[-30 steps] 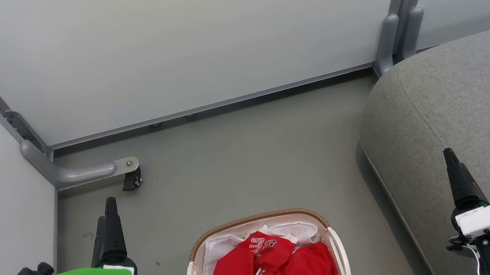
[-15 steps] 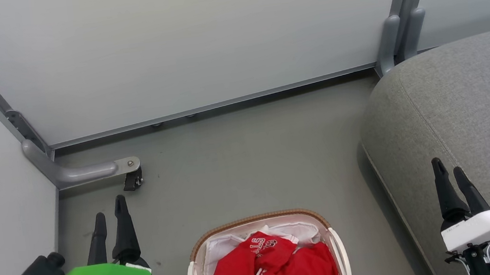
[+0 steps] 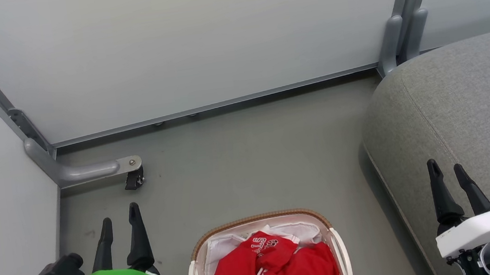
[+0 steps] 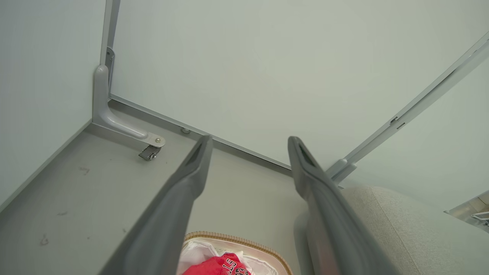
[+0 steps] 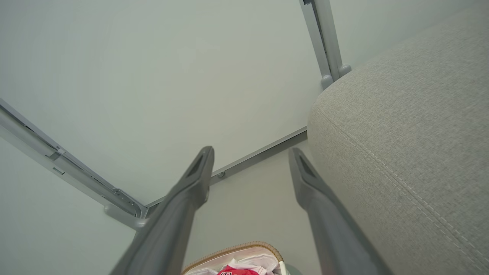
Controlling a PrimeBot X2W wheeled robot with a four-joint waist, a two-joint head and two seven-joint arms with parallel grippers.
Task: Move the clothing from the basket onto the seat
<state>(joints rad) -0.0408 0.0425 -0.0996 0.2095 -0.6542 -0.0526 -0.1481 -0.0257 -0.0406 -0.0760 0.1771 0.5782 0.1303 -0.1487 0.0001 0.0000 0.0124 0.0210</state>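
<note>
The clothing [image 3: 270,270] lies in the basket [image 3: 257,220] on the floor [image 3: 238,157], left of the seat [image 3: 469,100].

Soft, even light fills this corner, bright but without glare. The pale wall panels [image 3: 195,40] look flat and a little washed out. A dim, fuzzy-edged shadow lies on the floor [image 3: 247,156] along the foot of the seat [image 3: 465,101]. The head view is crisp throughout. In the wrist views the left gripper [image 4: 249,138] and right gripper [image 5: 250,149] go soft and blurred toward the bottom edge, and the grey frame rail [image 4: 420,103] slants steeply with wide-angle stretch.
</note>
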